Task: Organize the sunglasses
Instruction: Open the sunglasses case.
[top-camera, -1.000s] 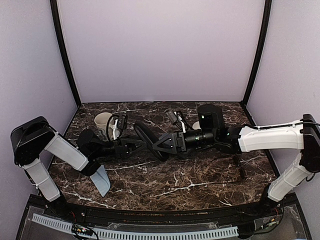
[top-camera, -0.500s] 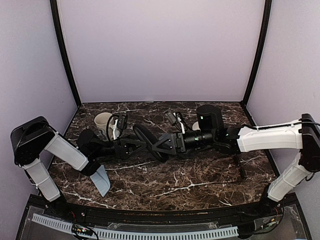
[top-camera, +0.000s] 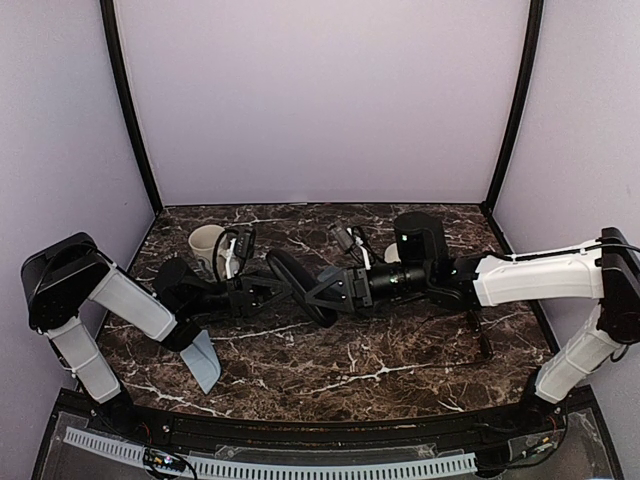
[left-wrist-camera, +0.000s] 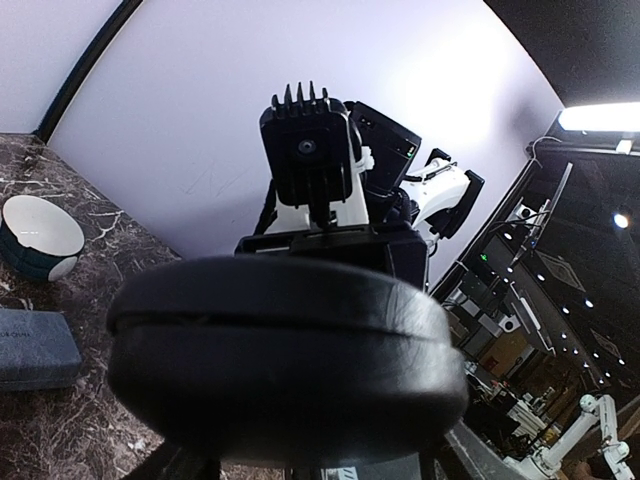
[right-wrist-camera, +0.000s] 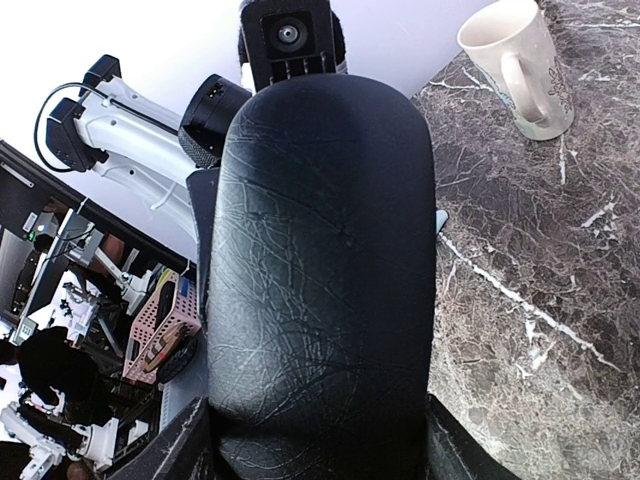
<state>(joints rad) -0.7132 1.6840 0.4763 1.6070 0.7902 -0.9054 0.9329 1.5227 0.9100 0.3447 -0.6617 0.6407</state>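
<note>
A black oblong glasses case (top-camera: 293, 283) hangs above the middle of the table, tilted on edge and closed. My left gripper (top-camera: 266, 291) holds it from the left and my right gripper (top-camera: 322, 289) from the right. In the left wrist view the case (left-wrist-camera: 290, 350) fills the span between the fingers (left-wrist-camera: 188, 466). In the right wrist view the fingers (right-wrist-camera: 190, 440) press both sides of the case (right-wrist-camera: 325, 260). A thin dark pair of sunglasses (top-camera: 481, 337) lies on the table at the right, partly under the right arm.
A white mug (top-camera: 206, 246) stands at the back left, also in the right wrist view (right-wrist-camera: 515, 65). A second cup (left-wrist-camera: 38, 235) sits behind the right arm. A blue-grey case (top-camera: 203, 362) lies near the left arm's elbow. Another blue-grey case (left-wrist-camera: 30, 347) shows in the left wrist view.
The right gripper and the black case have hardly moved. The left arm has hardly moved.
</note>
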